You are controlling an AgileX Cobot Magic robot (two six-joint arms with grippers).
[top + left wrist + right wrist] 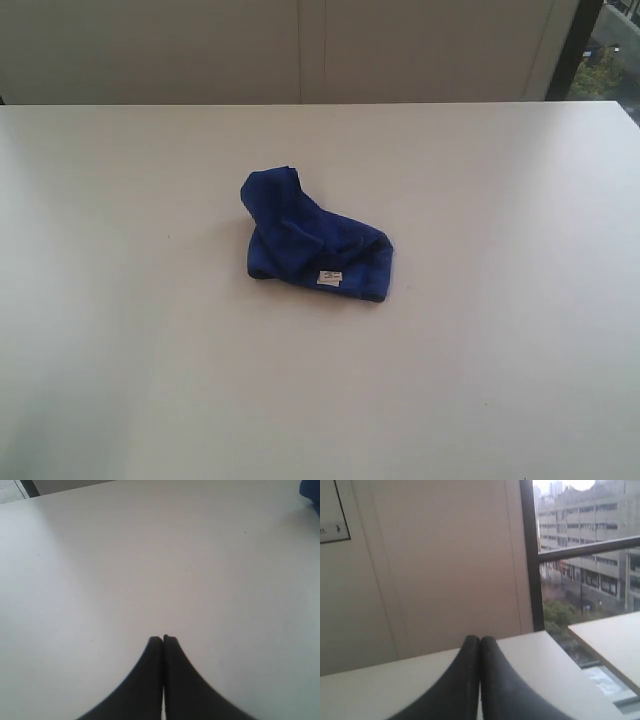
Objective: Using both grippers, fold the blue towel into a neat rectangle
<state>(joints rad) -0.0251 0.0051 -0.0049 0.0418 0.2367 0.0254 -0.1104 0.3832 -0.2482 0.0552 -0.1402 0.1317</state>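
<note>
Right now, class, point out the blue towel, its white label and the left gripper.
blue towel (pixel 310 240), exterior view, on its crumpled middle.
white label (pixel 329 277), exterior view, middle of the tag.
left gripper (pixel 163 639), left wrist view, between its shut fingertips.

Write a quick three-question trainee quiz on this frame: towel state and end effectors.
1. True or false: the blue towel lies flat and fully spread on the white table.
2. The left end effector and right end effector are: A) both open; B) both shut, holding nothing; C) both gripping the towel.
3. What small item shows on the towel's camera-facing edge in the exterior view?
Key: 1 false, it is crumpled in a heap. 2 B. 3 a white label.
</note>
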